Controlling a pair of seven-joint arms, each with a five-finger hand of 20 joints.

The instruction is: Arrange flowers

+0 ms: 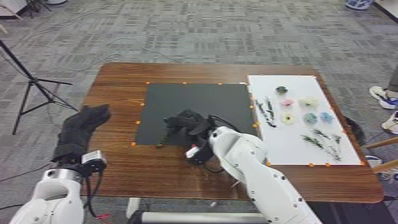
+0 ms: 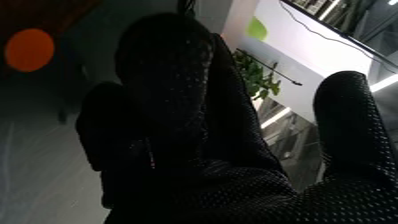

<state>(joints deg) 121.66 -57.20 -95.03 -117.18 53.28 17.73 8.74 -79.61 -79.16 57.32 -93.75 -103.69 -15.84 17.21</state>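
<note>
Over the black mat (image 1: 164, 105), my right hand (image 1: 188, 125) sits near its lower middle. A small green piece (image 1: 161, 145) shows at the mat's lower edge, beside that hand. In the right wrist view my right hand (image 2: 169, 100) has bent fingers close together, the thumb apart. Behind them stands a leafy green sprig (image 2: 253, 72); whether the hand touches it I cannot tell. Pink (image 1: 287, 102), cream (image 1: 308, 102), yellow (image 1: 288, 118) and blue (image 1: 310, 118) flowers lie on the white board, with green sprigs (image 1: 315, 142). My left hand (image 1: 84, 122) is open, left of the mat.
The white board (image 1: 302, 155) covers the table's right side and also holds dark stems (image 1: 266, 111) and a dark green bloom (image 1: 281, 90). Orange markers line the mat and board. A black tripod (image 1: 33, 80) stands on the floor to the left.
</note>
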